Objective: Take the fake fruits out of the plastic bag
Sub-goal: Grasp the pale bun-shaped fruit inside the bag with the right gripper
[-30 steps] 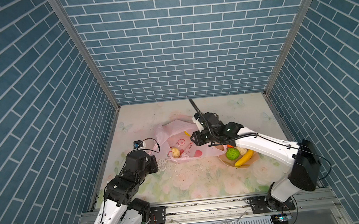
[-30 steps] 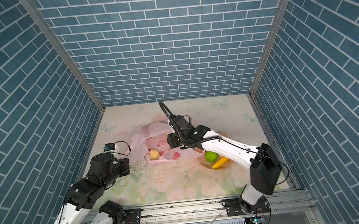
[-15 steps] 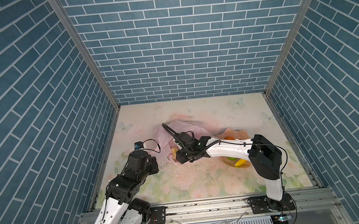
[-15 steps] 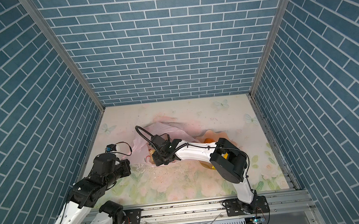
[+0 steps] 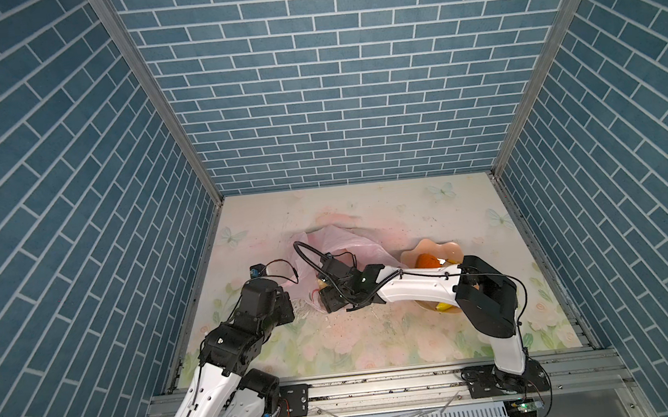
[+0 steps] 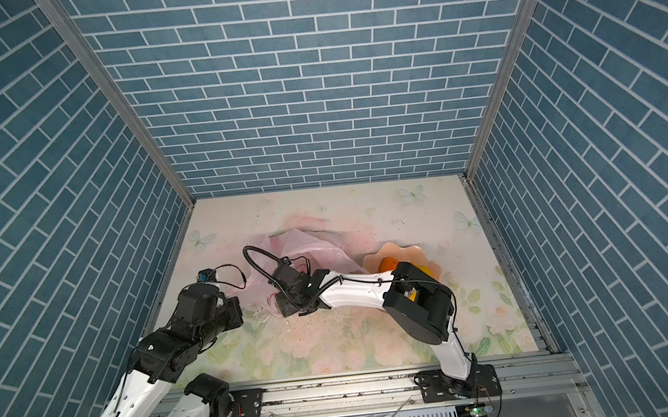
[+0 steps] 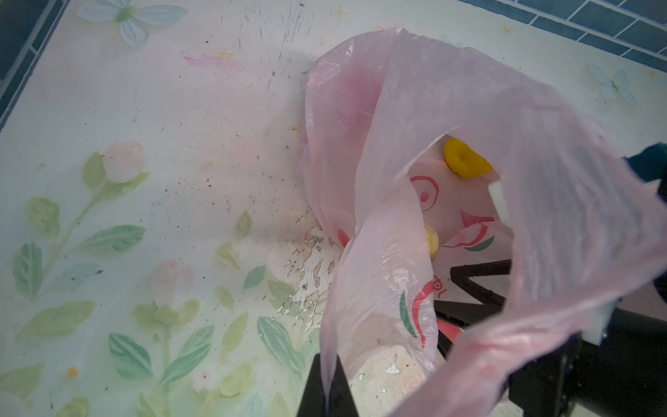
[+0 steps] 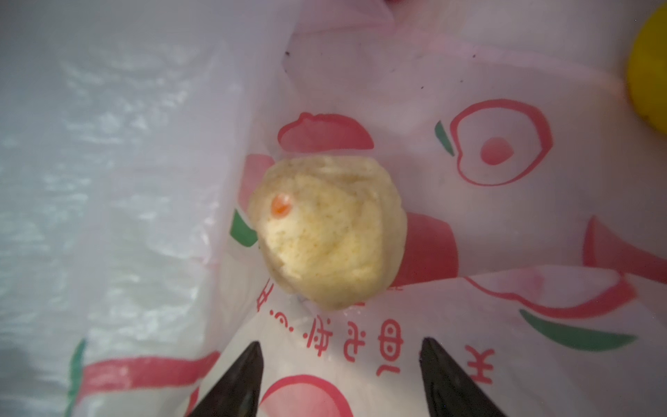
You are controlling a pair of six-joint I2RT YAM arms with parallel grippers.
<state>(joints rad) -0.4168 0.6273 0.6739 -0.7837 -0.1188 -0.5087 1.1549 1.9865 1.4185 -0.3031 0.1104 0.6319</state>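
In both top views the plastic bag [image 5: 339, 242] lies crumpled left of centre on the floral bench [image 5: 378, 339], pale pink and translucent, but both arms cover its mouth and little inside it shows. There the peach scalloped bowl [image 5: 449, 248] sits just to the right of the bag, holding an orange [image 5: 427, 260], with the right arm passing over it. The wrist views supply the rest. The left wrist view shows the left gripper [image 7: 330, 361] with its fingers together, clamped on a strip of the bag's film and holding the mouth open. Inside lie a yellow round fruit [image 7: 465, 162] and a cream-white lump [image 7: 431, 240] half hidden by a fold. The right wrist view looks from inside the bag: the right gripper [image 8: 341, 346] has its fingers apart with nothing between them, over the printed film. The lump sits just ahead of them, not touching, pale and grainy with a small orange spot. The yellow fruit shows only at the frame's edge. The film carries red apple outlines, green leaves and red characters.
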